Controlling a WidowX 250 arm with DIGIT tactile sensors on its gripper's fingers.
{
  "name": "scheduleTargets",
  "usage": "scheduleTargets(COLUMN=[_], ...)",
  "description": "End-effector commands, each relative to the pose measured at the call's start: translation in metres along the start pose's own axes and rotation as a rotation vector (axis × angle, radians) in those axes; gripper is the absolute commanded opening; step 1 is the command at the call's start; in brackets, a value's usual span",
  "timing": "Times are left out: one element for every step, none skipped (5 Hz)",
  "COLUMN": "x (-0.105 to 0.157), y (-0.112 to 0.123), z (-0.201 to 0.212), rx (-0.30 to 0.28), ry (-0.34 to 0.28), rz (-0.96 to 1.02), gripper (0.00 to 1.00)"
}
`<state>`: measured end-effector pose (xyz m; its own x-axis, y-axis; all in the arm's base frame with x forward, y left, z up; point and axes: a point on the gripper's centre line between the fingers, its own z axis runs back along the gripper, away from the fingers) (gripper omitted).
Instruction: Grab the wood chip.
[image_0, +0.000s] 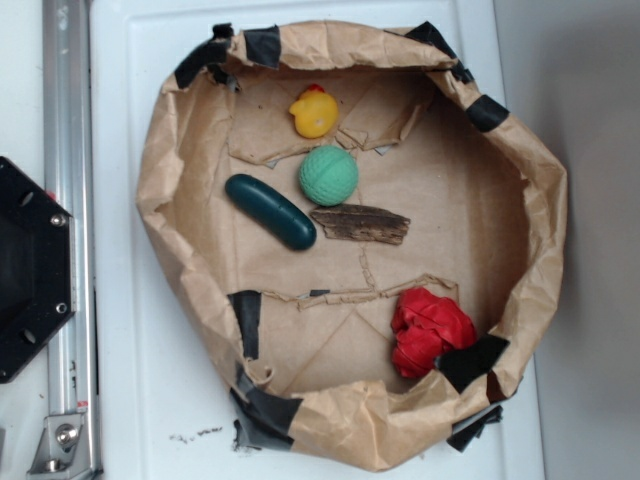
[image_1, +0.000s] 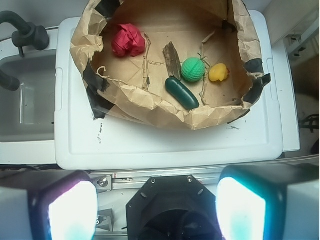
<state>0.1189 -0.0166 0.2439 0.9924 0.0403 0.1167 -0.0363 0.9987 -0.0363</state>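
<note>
Exterior view: the wood chip (image_0: 361, 224) lies flat inside a brown paper basin (image_0: 160, 180), just below a green ball (image_0: 328, 175) and beside a dark green capsule (image_0: 270, 211). Wrist view: the end effector (image_1: 157, 210) hangs spread wide, empty, well apart from the chip, above the white surface (image_1: 165, 145).

You are looking at the wood chip (image_0: 361, 224) (image_1: 172, 58): a flat, elongated, dark brown piece with streaky grain (ragged at both ends). It is lying flat on brown paper, near the middle, touching nothing above it.
</note>
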Motion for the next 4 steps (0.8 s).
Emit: scheduleTargets(x=[0.0,0.045,0.092,0.133], y=[0.0,0.013,0.023,0.038], z=[0.0,-0.046,-0.079,-0.12], rx=[0.0,0.14,0.146,0.155], ry=[0.0,0.011,0.028,0.032], rz=[0.0,0.059,0.039,-0.053], gripper=[1.0,1.0,1.0,1.0])
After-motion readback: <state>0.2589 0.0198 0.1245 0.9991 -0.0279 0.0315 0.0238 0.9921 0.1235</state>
